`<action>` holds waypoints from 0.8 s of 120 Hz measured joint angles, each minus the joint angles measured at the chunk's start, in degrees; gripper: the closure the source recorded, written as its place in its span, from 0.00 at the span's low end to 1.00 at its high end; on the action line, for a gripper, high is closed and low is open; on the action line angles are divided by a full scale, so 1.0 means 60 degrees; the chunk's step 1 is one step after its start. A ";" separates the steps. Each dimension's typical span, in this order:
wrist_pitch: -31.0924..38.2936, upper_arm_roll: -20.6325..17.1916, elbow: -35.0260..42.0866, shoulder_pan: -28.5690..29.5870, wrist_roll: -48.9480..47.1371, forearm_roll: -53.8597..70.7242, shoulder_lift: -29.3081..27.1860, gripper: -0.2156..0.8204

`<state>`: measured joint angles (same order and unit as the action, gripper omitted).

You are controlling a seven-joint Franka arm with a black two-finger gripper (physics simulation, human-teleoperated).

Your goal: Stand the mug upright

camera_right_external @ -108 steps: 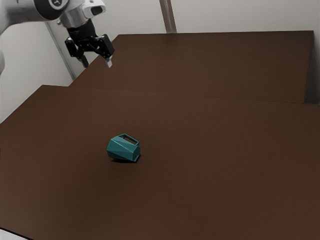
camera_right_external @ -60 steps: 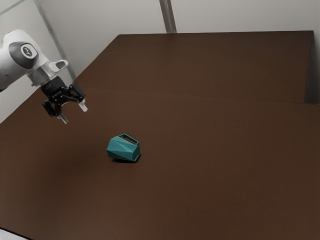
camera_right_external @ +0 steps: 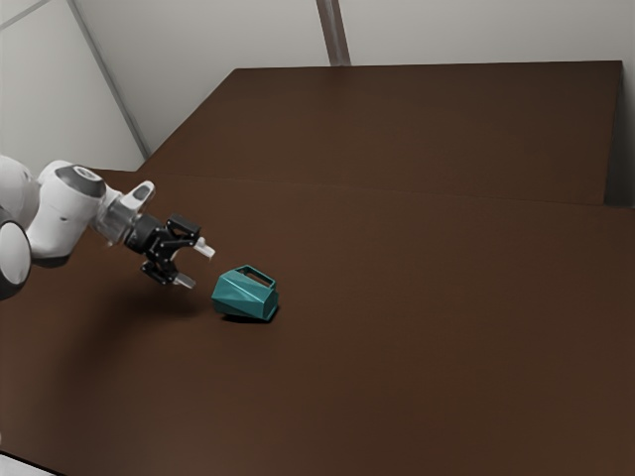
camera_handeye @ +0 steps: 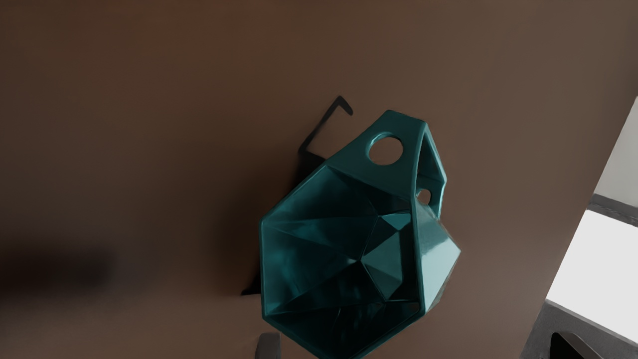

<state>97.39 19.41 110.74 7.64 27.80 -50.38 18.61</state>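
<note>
Exterior view, left of centre: gripper (camera_right_external: 193, 265) open, near tipped mug (camera_right_external: 244, 296), apparently not touching. Wrist view shows faceted interior (camera_handeye: 319, 259).

Faceted teal mug (camera_handeye: 339, 244): rim clipped by wrist view's edge
White-and-grey jointed arm (camera_right_external: 65, 213): cut off, exterior view's left
Flat brown table (camera_right_external: 427, 337): cut off, both views

the open tool (camera_right_external: 195, 265) hangs near the teal mug (camera_right_external: 243, 296), which lies on its side on the brown table (camera_right_external: 427, 337).
</note>
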 joint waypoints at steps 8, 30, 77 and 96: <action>-0.0059 0.0001 0.0117 -0.0014 0.0537 -0.0623 -0.0028 0.23; -0.0244 0.0001 0.0849 -0.0074 0.1737 -0.1643 -0.0004 0.23; -0.0169 -0.0067 0.1341 -0.0651 0.3313 -0.2128 0.0061 0.23; -0.0070 -0.0071 0.1347 -0.0661 0.3707 -0.2246 0.0021 0.46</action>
<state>96.97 18.98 118.83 3.67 50.04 -63.85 18.73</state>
